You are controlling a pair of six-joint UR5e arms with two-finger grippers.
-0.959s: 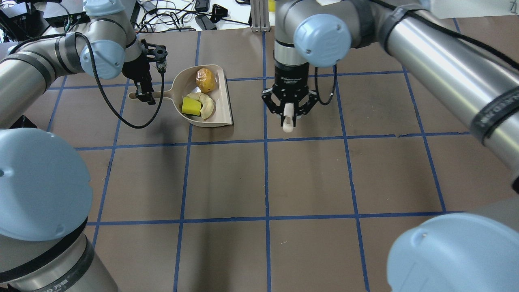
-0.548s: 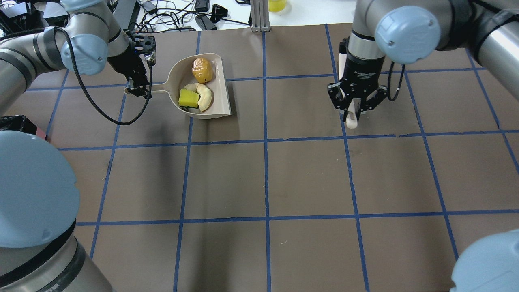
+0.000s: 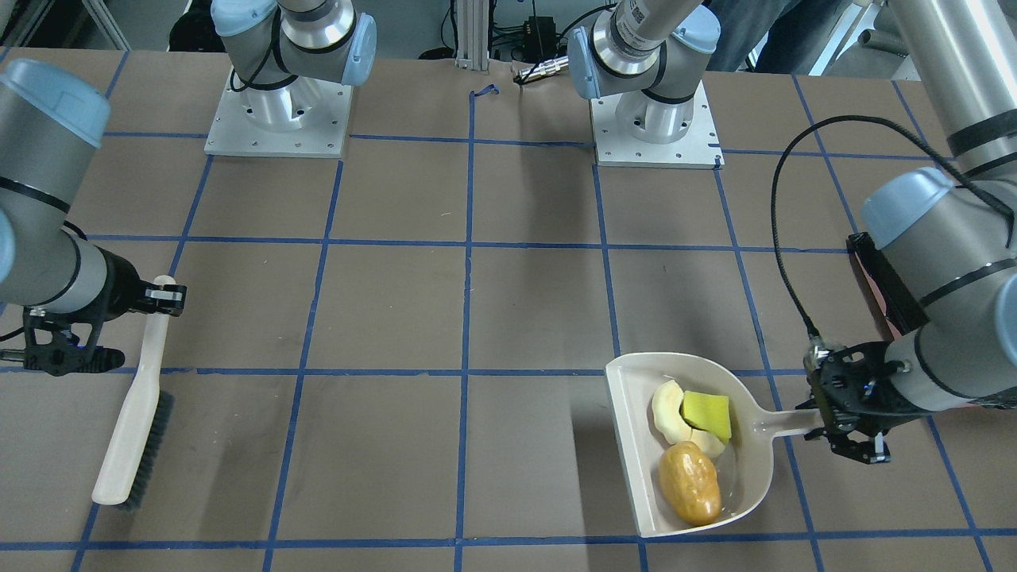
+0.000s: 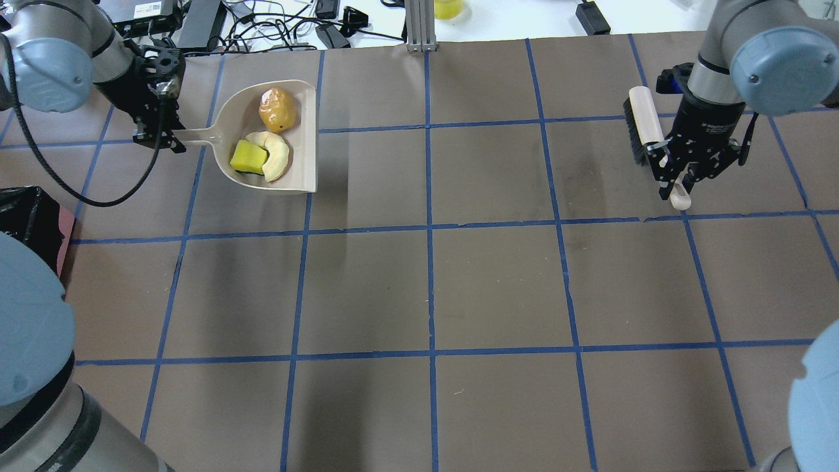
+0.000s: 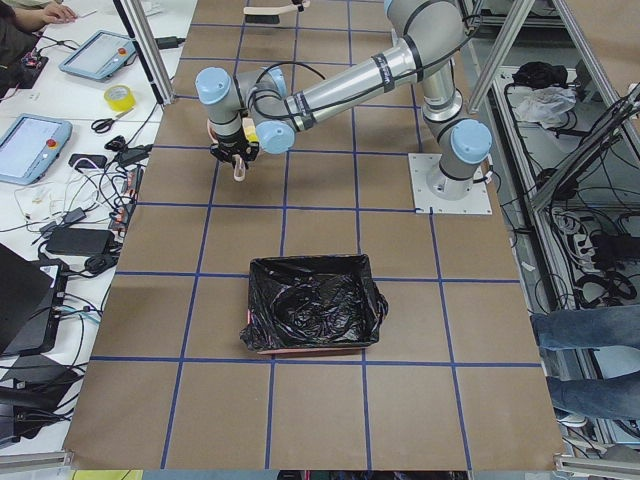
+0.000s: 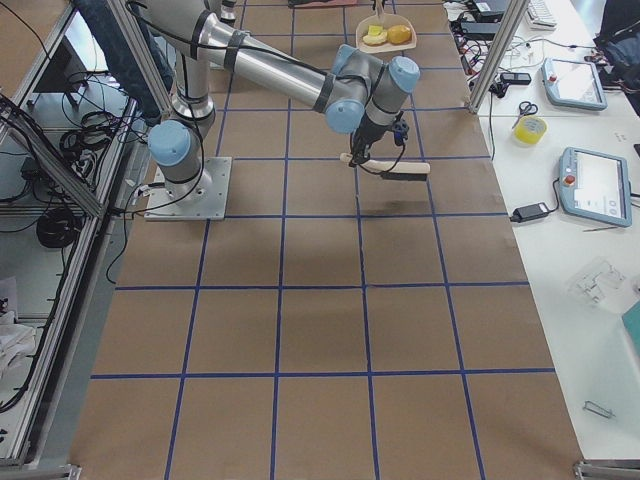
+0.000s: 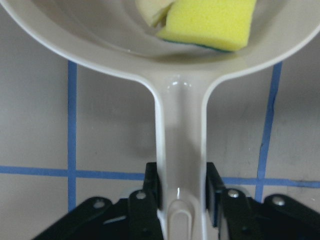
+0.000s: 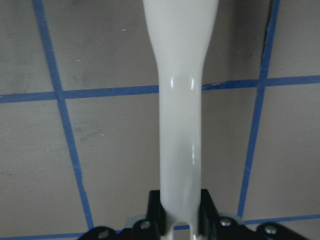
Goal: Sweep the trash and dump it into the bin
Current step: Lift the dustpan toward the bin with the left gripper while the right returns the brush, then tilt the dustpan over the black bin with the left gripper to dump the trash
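Observation:
The beige dustpan (image 4: 308, 131) carries the trash: a golden-brown lump (image 4: 277, 109), a cream peel piece (image 4: 278, 157) and a yellow sponge (image 4: 248, 156). My left gripper (image 4: 157, 137) is shut on the dustpan's handle (image 7: 180, 150) at the far left of the table. The same load shows in the front-facing view, with the lump (image 3: 690, 482), the peel (image 3: 667, 409), the sponge (image 3: 707, 413) and my left gripper (image 3: 846, 429). The bin (image 5: 312, 305), a pink box lined with a black bag, stands nearer the robot, at the table's left edge (image 4: 29, 216). My right gripper (image 4: 682, 180) is shut on the brush's handle (image 8: 180, 125).
The brush (image 3: 135, 421) hangs above the table at the far right, its dark bristles (image 4: 630, 131) turned sideways. Cables and devices lie beyond the table's far edge (image 4: 295, 26). Blue tape lines cross the brown tabletop (image 4: 432, 288).
My left arm has carried the loaded dustpan leftward and slightly farther from the robot. My right arm has swung the brush well to the right.

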